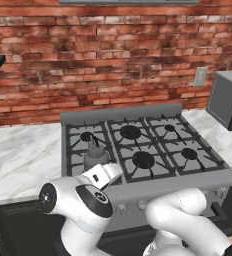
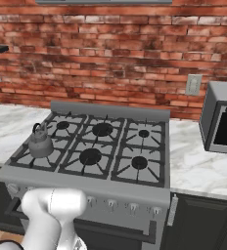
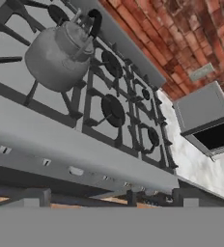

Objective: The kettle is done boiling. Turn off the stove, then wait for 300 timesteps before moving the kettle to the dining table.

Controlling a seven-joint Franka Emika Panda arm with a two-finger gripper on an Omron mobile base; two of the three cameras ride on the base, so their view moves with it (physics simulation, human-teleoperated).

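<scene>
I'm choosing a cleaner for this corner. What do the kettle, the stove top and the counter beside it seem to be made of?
Kettle: dull grey metal by its soft sheen, with a dark handle. Stove: brushed grey steel, apparently, under matte black grates, possibly cast iron. Counter: white stone with grey veins, likely marble.

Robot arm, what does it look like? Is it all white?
Mostly white. The arm is made of fat, rounded, shiny white tubes, like bent pipes. One joint ends in a round black cap with a small pale dot, and a curved black band wraps the part beside it. A white block with a little dark mark sits near the kettle.
</scene>
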